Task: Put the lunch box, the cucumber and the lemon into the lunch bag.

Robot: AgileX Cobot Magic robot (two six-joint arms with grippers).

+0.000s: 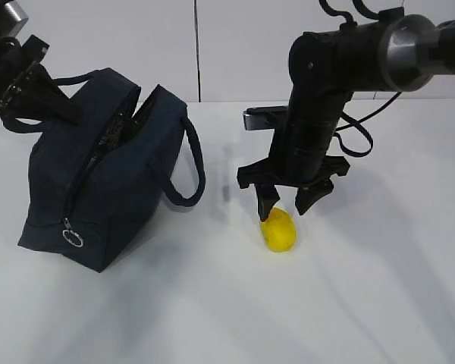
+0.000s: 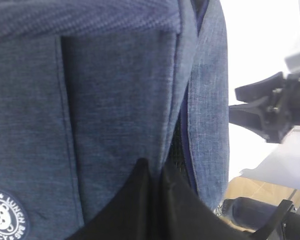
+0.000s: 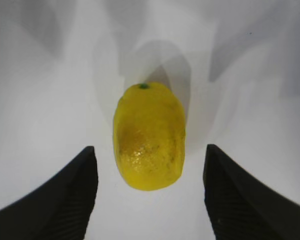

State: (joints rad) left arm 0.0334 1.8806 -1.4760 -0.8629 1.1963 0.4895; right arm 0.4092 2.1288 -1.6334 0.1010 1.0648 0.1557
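Right gripper (image 1: 287, 203) hangs jaws-wide straight down over the one lemon (image 1: 279, 230) on the white table (image 1: 364, 303), fingers straddling it without touching, while the left gripper (image 1: 57, 106), pinched shut, grips the rim of the single navy lunch bag (image 1: 98, 189), its top zipper gaping open at left.

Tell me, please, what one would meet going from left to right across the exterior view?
Left gripper clamped on the bag's rim → lunch bag → lemon on the table, with the right gripper open just above it.
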